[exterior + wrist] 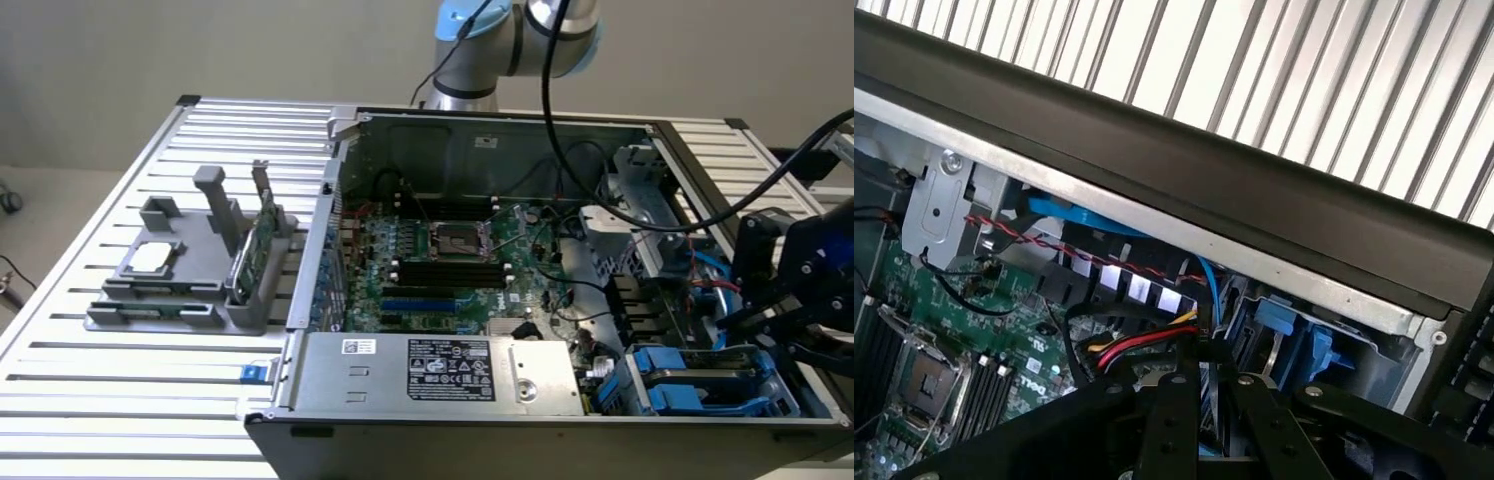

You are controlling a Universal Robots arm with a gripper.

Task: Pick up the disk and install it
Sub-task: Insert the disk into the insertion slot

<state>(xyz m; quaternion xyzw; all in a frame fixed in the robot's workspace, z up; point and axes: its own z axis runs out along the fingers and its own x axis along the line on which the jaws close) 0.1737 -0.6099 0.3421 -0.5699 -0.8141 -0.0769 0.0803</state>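
Ribbed aluminium tabletop (120,400) carries an open grey metal computer tower case (441,440) lying on its side, its green motherboard (441,270) exposed. At the exterior view's right, the black robot gripper (781,325) hangs over the case's drive bay; it is nearly closed. Just beneath it, the flat silver-grey disk (703,374) in its blue plastic carrier lies in that bay.

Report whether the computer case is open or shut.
Open. The computer case has no side panel on: its motherboard and power supply lie exposed in the exterior view.
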